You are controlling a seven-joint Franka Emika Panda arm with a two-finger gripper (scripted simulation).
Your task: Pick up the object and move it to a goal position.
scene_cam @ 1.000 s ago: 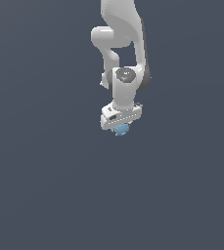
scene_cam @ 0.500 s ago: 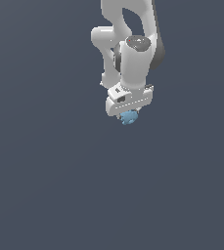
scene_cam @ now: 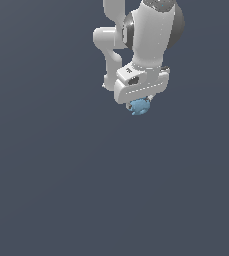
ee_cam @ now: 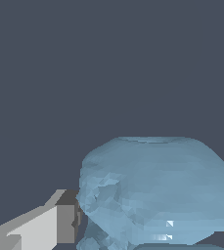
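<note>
Wrist view: light-blue object [ee_cam: 155,190] fills foreground, pressed against grey finger pad [ee_cam: 67,223]. Exterior view: hand [scene_cam: 140,103] closed on object [scene_cam: 139,106], held just under white palm, w/ arm [scene_cam: 151,35] above, over plain dark-grey surface [scene_cam: 61,190].

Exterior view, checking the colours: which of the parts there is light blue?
Only the small light-blue lumpy blob held under the white pincer; arm and pincer are white and grey.
</note>
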